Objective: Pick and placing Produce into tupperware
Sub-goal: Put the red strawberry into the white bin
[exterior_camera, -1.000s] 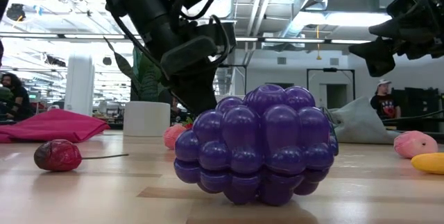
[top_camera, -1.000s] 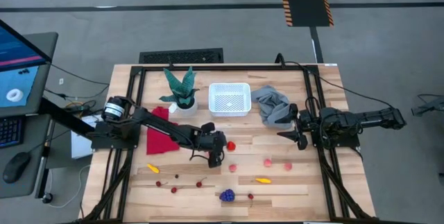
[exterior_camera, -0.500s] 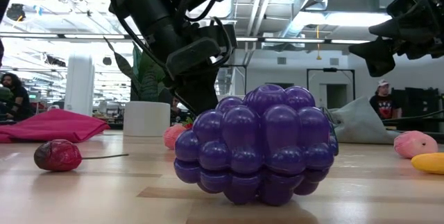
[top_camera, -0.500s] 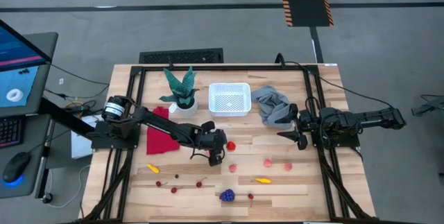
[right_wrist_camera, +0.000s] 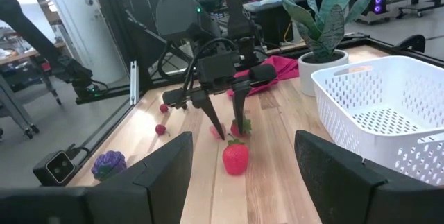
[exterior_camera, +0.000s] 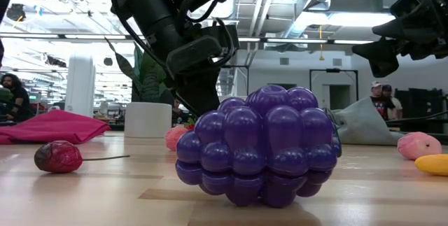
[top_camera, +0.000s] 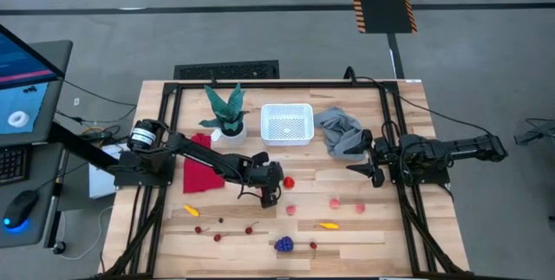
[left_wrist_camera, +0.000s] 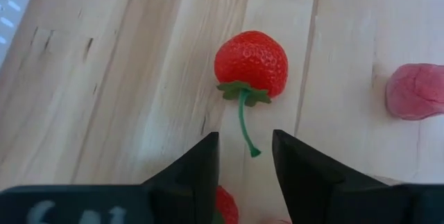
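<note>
Toy produce lies scattered on the wooden table. The white tupperware (top_camera: pixel 287 124) stands at the far middle. My left gripper (top_camera: pixel 269 195) slants down at mid table, its fingers (left_wrist_camera: pixel 205 161) part open and empty, with a small red strawberry (left_wrist_camera: pixel 225 207) that is mostly hidden low behind them. A second strawberry (left_wrist_camera: pixel 251 63) lies just beyond the fingertips, its green stem pointing back at them. A pink ball (left_wrist_camera: pixel 415 91) lies beside it. My right gripper (top_camera: pixel 362 163) hangs open and level above the table's right side. My left gripper has nothing between its two fingers, which slant down from the table's left with their tips at the tabletop. The fruit sits on the wood. The fingers hide part of it.
A potted plant (top_camera: pixel 227 115) and a red cloth (top_camera: pixel 201 172) are at the far left, a grey cloth (top_camera: pixel 340 133) right of the tupperware. Nearer lie pink balls (top_camera: pixel 334 203), yellow pieces (top_camera: pixel 328 224), cherries (top_camera: pixel 217 228) and a purple grape bunch (top_camera: pixel 284 244).
</note>
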